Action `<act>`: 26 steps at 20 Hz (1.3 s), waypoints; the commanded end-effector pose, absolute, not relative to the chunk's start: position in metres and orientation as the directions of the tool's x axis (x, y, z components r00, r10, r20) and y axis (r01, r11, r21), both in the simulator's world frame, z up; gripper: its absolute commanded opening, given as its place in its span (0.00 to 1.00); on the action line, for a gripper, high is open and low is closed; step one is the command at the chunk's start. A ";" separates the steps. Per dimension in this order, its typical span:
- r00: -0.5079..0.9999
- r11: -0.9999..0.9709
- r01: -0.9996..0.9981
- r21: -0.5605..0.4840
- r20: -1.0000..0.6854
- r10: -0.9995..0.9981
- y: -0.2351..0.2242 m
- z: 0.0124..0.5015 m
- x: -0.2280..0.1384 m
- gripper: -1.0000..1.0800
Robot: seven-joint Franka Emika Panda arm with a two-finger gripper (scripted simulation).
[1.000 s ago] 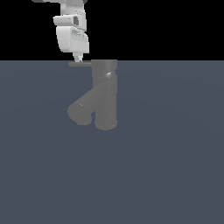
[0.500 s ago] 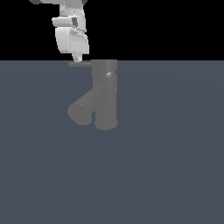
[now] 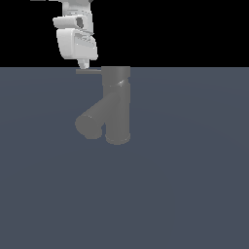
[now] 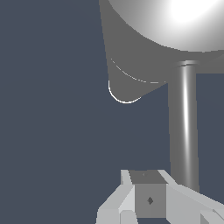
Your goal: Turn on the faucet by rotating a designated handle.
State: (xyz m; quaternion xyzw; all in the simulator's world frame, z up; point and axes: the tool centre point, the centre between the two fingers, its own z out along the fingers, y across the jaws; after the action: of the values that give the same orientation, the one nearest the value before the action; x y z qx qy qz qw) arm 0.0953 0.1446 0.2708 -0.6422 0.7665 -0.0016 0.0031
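Faucet (image 3: 116, 104) seen upright at scene centre; handle (image 3: 88, 71) projected from cap toward exterior view's left. Gripper (image 3: 83, 64) poised at rod's outer end, jaws judged narrow. Handle judged rigid, smooth, light-turning; outer tip advised as push point.

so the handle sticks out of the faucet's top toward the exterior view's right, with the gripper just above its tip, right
Not quite. The exterior view shows the handle projecting from the faucet's top toward that view's left, not its right. The gripper is indeed just above its tip.
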 end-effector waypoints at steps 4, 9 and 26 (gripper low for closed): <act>-0.175 0.175 -0.985 0.000 0.000 -0.985 0.146 0.271 0.079 0.00; -0.175 0.175 -0.985 0.000 0.000 -0.985 0.148 0.271 0.066 0.00; -0.175 0.175 -0.985 0.000 0.000 -0.985 0.153 0.271 0.022 0.00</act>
State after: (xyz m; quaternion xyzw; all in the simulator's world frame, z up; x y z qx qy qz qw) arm 0.0295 0.1493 0.2707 -0.6398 0.7685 -0.0019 0.0033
